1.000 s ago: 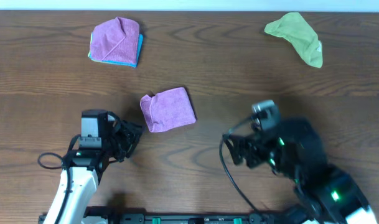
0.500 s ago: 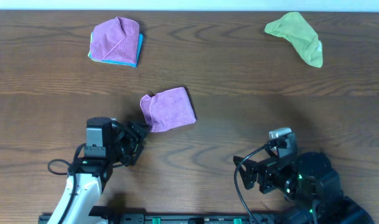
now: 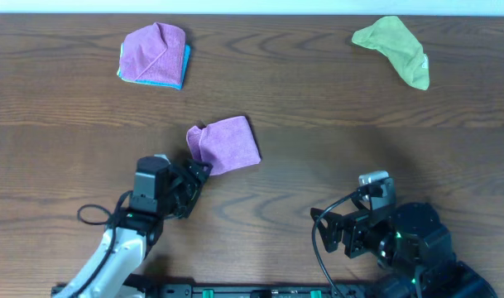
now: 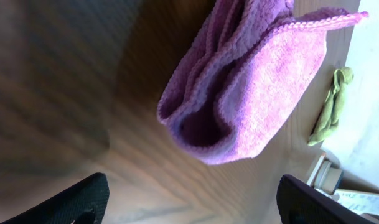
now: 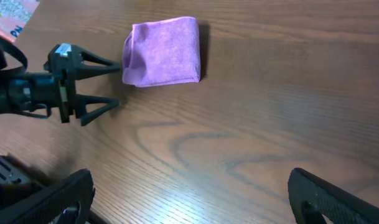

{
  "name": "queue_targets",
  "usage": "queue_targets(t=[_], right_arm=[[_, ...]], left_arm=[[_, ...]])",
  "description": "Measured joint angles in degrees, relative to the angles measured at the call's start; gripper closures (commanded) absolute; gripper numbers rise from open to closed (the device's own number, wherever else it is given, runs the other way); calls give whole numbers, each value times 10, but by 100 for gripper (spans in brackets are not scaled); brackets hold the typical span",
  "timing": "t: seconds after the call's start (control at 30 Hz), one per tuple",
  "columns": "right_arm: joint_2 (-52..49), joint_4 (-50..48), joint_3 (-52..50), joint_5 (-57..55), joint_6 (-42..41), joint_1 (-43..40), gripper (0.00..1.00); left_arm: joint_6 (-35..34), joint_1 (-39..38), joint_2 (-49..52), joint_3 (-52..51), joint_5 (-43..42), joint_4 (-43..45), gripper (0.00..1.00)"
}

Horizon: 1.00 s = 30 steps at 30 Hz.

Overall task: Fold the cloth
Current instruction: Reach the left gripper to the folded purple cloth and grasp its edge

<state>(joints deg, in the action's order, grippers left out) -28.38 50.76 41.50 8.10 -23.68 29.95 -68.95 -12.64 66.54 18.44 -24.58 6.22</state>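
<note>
Purple cloth folded small, lying flat near desk centre, slightly toward left edge. At its near-left corner, left gripper sits low, fingers spread apart, one tip at cloth's rolled edge, nothing clamped. Close to desk's near edge, right of centre, right gripper well apart from cloth, fingers wide apart, empty. Near far-left corner, second purple cloth, folded square. Near far-right corner, lime-green cloth, crumpled.
</note>
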Motion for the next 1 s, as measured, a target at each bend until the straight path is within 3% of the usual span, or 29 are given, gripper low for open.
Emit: queue_targets(t=[0.77,0.9,1.0], right_arm=[[0,0,0,0,-2,0,1],[0,0,0,0,-2,0,1],[0,0,0,0,-2,0,1]], left_arm=[[-53,-17,183,7,25,243,16],[-63,-39,209,11,40,280,26],[-68,-54,232,14,55,298,44]])
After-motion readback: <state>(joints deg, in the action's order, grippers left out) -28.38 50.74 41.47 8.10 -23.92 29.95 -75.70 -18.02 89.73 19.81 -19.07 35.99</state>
